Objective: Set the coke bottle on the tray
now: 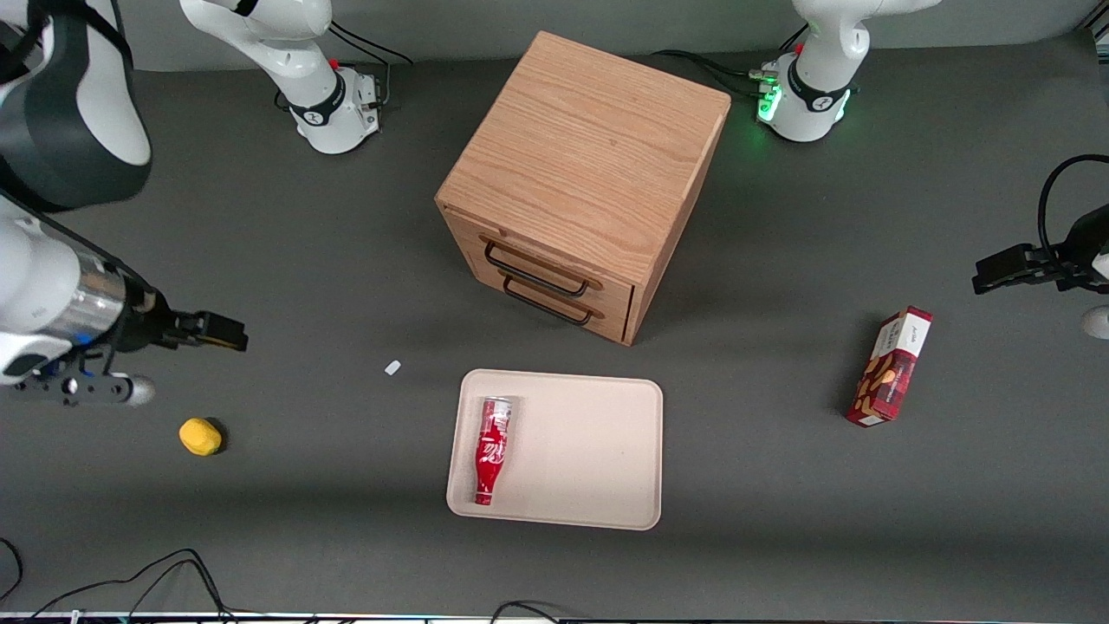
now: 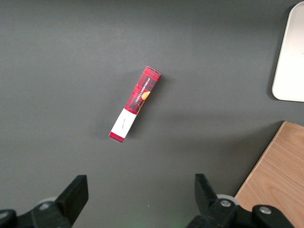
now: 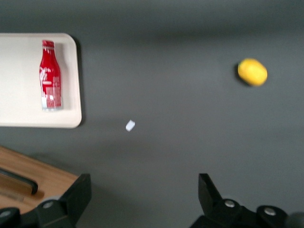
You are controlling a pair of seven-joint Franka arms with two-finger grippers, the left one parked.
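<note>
The coke bottle [image 1: 491, 450] lies flat on the cream tray [image 1: 589, 451], along the tray's edge nearest the working arm, neck toward the front camera. The right wrist view also shows the bottle [image 3: 50, 81] on the tray [image 3: 19, 76]. My right gripper [image 1: 217, 331] is open and empty, high above the table toward the working arm's end, well apart from the tray. Its fingers [image 3: 78, 192] stand wide over bare table.
A wooden drawer cabinet [image 1: 589, 173] stands just farther from the front camera than the tray. A yellow lemon-like object [image 1: 200, 436] and a small white scrap [image 1: 392, 367] lie toward the working arm's end. A red snack box [image 1: 892, 367] lies toward the parked arm's end.
</note>
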